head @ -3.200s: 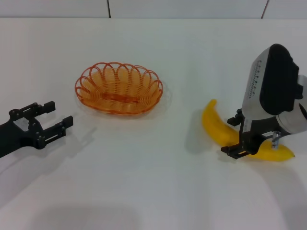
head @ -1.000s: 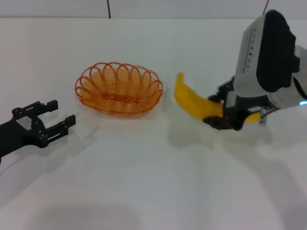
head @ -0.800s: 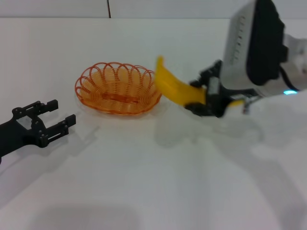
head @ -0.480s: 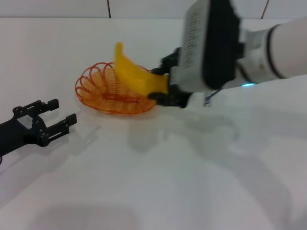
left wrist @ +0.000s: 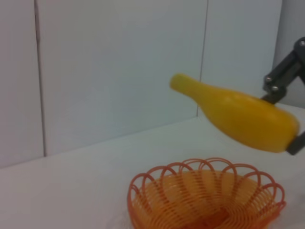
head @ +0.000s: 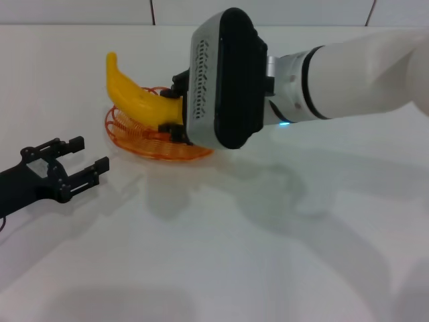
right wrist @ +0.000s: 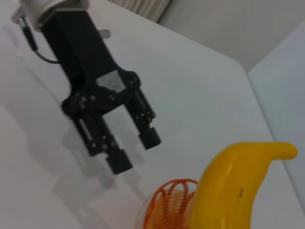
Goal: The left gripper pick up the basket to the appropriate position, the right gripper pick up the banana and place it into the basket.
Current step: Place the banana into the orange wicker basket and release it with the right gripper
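My right gripper (head: pixel 175 107) is shut on the yellow banana (head: pixel 134 95) and holds it in the air above the orange wire basket (head: pixel 131 137), with the free end pointing up and to the left. The basket stands on the white table, partly hidden by the right arm. My left gripper (head: pixel 89 153) is open and empty, low over the table left of and in front of the basket, a short gap away. The left wrist view shows the banana (left wrist: pixel 238 117) above the basket (left wrist: pixel 190 200). The right wrist view shows the banana (right wrist: pixel 233 191), the basket (right wrist: pixel 167 198) and the left gripper (right wrist: pixel 137 151).
The white table (head: pixel 221 255) stretches to a white tiled wall (head: pixel 268 10) at the back. The thick white and black right arm (head: pixel 335 80) spans the table from the right to the basket.
My right gripper lifted the banana off the table at the right and carried it left, to above the basket. The left gripper and the basket have stayed put.
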Motion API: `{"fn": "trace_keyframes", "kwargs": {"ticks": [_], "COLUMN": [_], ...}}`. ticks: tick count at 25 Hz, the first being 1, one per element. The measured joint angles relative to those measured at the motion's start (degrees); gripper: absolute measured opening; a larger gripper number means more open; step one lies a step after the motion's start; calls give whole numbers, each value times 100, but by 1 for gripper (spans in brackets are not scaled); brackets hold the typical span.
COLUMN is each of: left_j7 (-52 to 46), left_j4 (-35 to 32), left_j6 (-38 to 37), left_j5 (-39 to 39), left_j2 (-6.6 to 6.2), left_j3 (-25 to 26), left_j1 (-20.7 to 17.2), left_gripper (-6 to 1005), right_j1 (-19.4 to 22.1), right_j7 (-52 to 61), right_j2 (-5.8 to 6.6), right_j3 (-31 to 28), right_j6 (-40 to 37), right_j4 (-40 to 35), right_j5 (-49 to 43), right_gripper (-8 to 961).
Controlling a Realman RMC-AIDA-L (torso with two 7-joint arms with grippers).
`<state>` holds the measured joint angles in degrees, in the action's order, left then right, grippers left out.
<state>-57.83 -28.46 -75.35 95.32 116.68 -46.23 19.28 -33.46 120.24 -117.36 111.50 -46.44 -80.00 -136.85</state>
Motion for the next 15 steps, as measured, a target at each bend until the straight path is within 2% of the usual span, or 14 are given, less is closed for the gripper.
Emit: {"fn": "trace_keyframes", "kwargs": {"ticks": [10, 15], "left_j7": [0, 0], "left_j4": [96, 100], "left_j6": [18, 54], "left_j5": [13, 13], "left_j2": [-9, -11], "left_j3": [-8, -9], "left_j1": [73, 76], "left_gripper": [678, 678], "right_j1": [-438, -482], "right_j7": [119, 148], "right_j2": [-24, -30], "right_j3": [550, 713], "right_j6": [977, 1260], "right_j4": [1044, 1200], "right_j5": [-1, -35], "right_gripper": [490, 489]}}
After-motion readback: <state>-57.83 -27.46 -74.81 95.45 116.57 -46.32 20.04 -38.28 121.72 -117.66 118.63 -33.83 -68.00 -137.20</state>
